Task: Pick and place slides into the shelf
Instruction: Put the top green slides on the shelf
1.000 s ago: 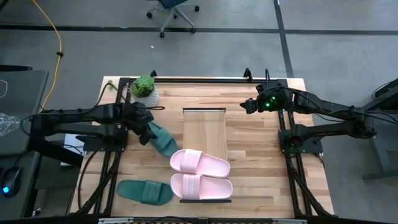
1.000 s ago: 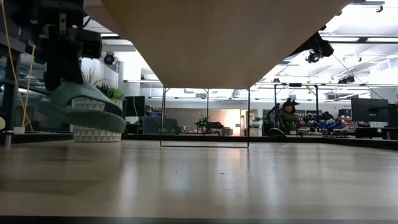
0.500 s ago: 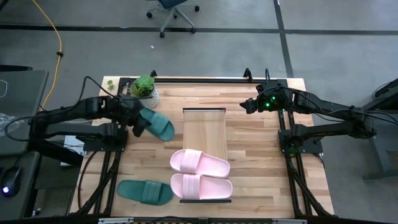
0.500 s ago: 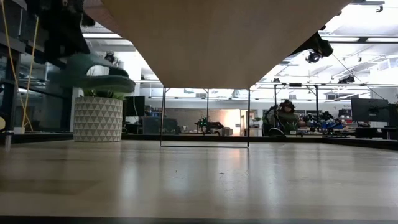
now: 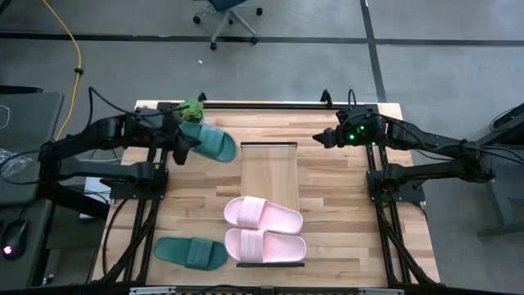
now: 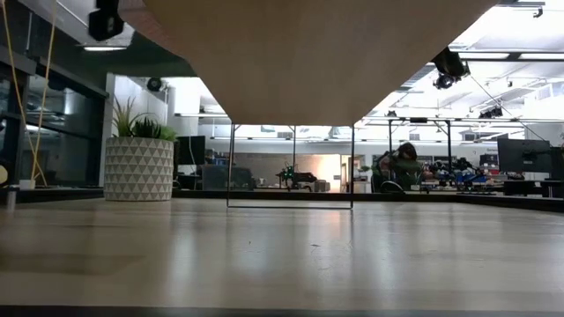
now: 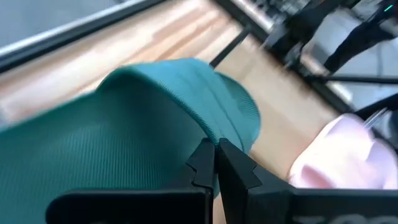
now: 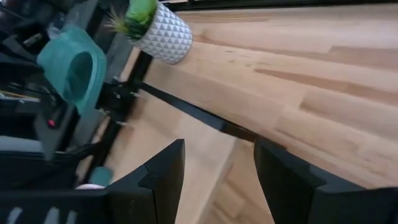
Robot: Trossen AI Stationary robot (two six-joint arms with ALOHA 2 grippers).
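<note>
Above the table's far left corner, left gripper (image 5: 182, 147) clamped on one teal slide (image 5: 210, 142), held aloft just beside the shelf (image 5: 268, 160). Likely light, rubbery, flexing if pinched at an edge; wide strap probably surest hold. Nearer: two pink slides (image 5: 264, 214) on the shelf, second teal slide (image 5: 191, 251) on the tabletop. Right gripper (image 8: 214, 168) parted, waiting far right.

We note potted plant (image 6: 140, 161) in white faceted pot at table's 11 o'clock; office chair (image 5: 227, 11) on floor at 12 o'clock, yellow cable at 10 o'clock.
</note>
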